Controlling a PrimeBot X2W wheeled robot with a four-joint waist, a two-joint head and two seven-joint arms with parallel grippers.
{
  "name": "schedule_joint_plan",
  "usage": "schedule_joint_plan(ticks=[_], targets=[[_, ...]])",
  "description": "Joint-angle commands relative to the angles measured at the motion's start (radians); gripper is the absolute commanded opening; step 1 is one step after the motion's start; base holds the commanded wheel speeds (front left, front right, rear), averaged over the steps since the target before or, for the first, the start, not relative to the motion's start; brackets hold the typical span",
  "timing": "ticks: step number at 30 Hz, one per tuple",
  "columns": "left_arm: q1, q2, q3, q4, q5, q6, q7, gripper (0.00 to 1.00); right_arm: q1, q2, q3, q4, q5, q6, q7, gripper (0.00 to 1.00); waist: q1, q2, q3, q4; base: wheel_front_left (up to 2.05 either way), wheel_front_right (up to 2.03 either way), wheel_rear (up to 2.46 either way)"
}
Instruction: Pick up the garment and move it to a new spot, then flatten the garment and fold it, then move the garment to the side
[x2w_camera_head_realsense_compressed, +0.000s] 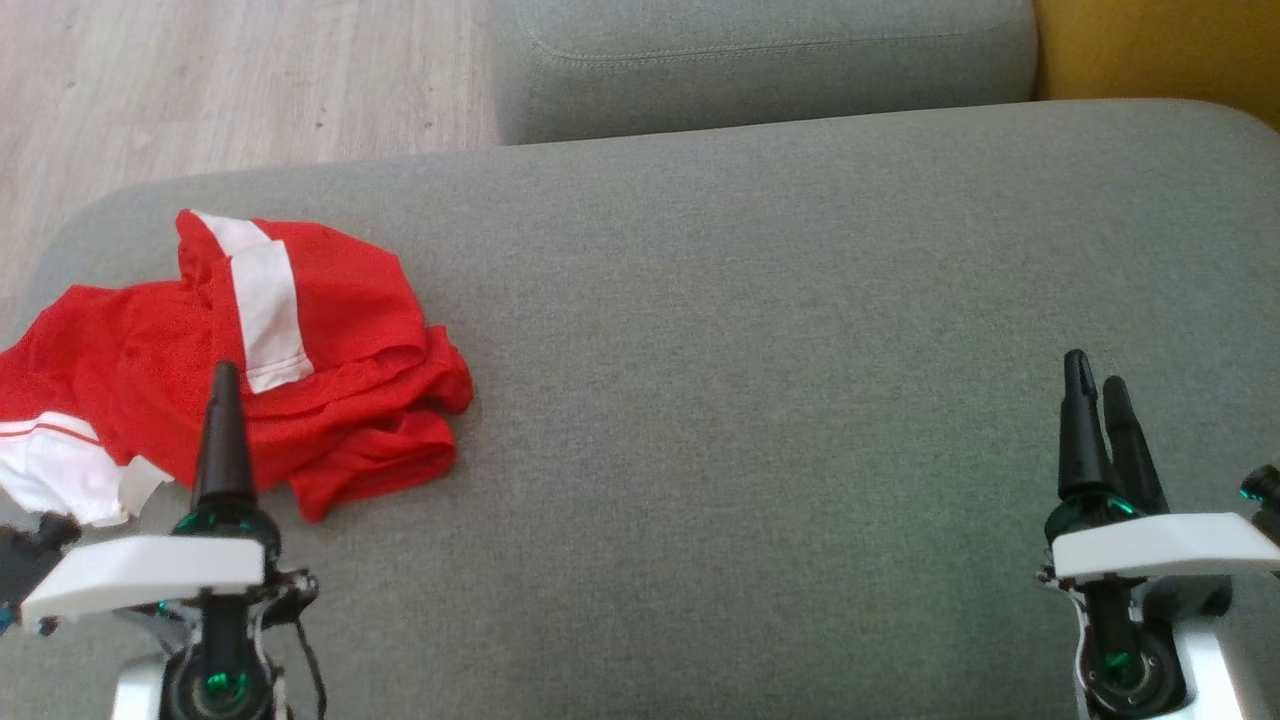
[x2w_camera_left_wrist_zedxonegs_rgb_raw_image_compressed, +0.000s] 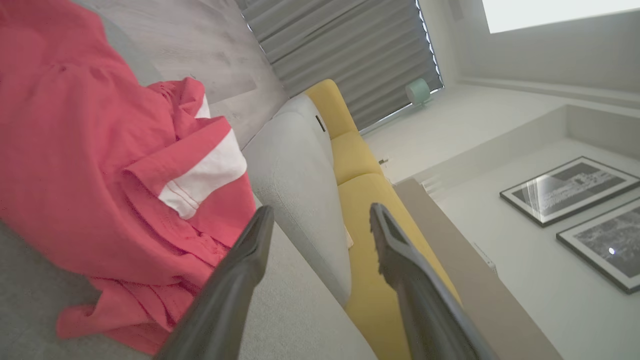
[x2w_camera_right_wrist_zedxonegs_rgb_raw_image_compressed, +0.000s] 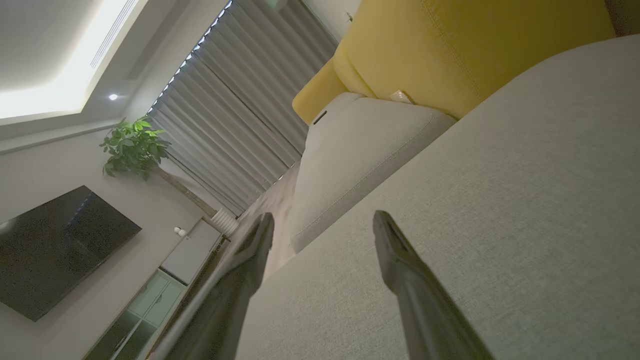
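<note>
Grey cushion (x2w_camera_head_realsense_compressed: 750, 300) bears the red garment (x2w_camera_head_realsense_compressed: 345, 310), yellow sofa (x2w_camera_head_realsense_compressed: 1150, 50) behind (both arms' jaws apart).

readable text: none | dark tag (x2w_camera_left_wrist_zedxonegs_rgb_raw_image_compressed: 320, 123) on grey cushion (x2w_camera_left_wrist_zedxonegs_rgb_raw_image_compressed: 295, 170): too small to read | framed prints (x2w_camera_left_wrist_zedxonegs_rgb_raw_image_compressed: 570, 189): blurred

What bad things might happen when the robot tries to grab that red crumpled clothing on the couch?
1. The red garment lies crumpled in overlapping folds, so the open left gripper near it may pinch several layers and lift a bunch that is hard to flatten.
2. The garment sits by the left end of the grey cushion, with wooden floor beyond; a sloppy pull might slide it off.
3. The open right gripper is far across the cushion, so it can't quickly help.
</note>
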Motion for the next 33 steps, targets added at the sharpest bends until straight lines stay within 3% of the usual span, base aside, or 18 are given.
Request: schedule_joint_plan(ticks=[1,7,21,33], targets=[[-0.04,0.013,-0.003,-0.054,0.06,0.005,-0.012,1.0,-0.055,-0.006,0.016,-0.051,-0.05,0.0,-0.016,1.0,-0.0001,0.0,0.002,-0.001,0.0,0.0,0.0],[-0.038,0.014,-0.054,-0.076,0.222,0.026,-0.029,1.0,-0.063,-0.006,0.039,-0.05,-0.157,0.0,-0.033,1.0,-0.0001,0.0,0.007,-0.003,0.0,0.0,0.0],[-0.039,0.021,-0.136,-0.111,0.477,0.079,-0.067,1.0,-0.076,-0.007,0.061,-0.06,-0.354,0.0,-0.072,1.0,-0.0001,0.0,0.011,0.007,0.0,0.0,0.0],[-0.039,0.078,-0.236,-0.124,0.653,0.177,-0.102,1.0,-0.084,-0.008,0.089,-0.083,-0.533,-0.001,-0.107,1.0,-0.0001,0.0,0.013,0.007,0.0,0.0,0.0]])
